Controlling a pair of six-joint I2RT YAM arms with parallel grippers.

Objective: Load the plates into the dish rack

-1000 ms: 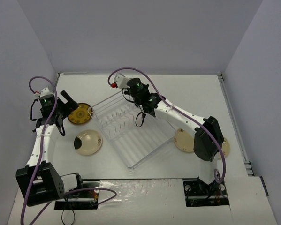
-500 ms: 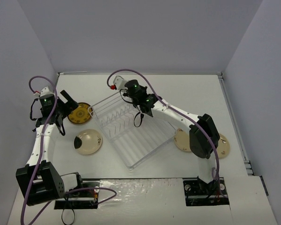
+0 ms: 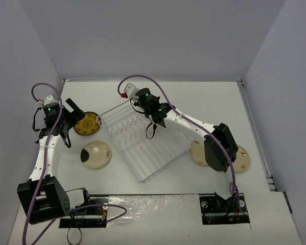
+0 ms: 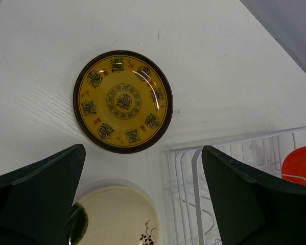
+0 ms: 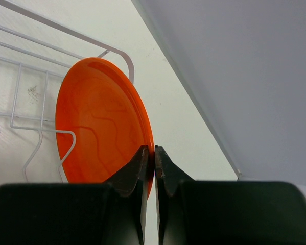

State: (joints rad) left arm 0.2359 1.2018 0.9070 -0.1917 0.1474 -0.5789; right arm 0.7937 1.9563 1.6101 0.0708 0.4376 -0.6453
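**Glossy plates call for a rim pinch**

On the white surface (image 3: 204, 102) the white wire dish rack (image 3: 153, 161) sits slantwise, mid-scene. The plain orange-red round plate (image 5: 101, 127) stands on edge among the rack's far prongs, its rim nipped by the right jaws, which are shut tight on it. The mustard patterned plate (image 4: 123, 101) lies flat left of the rack, below the left jaws, which are spread wide and empty. Both plates look stiff, glossy, light and chippable. I'd pinch the rim firmly and set down gently.

One orange plate (image 5: 99, 127), one mustard patterned plate (image 4: 123, 101), three cream plates (image 3: 95, 154), one dish rack (image 3: 155, 161).
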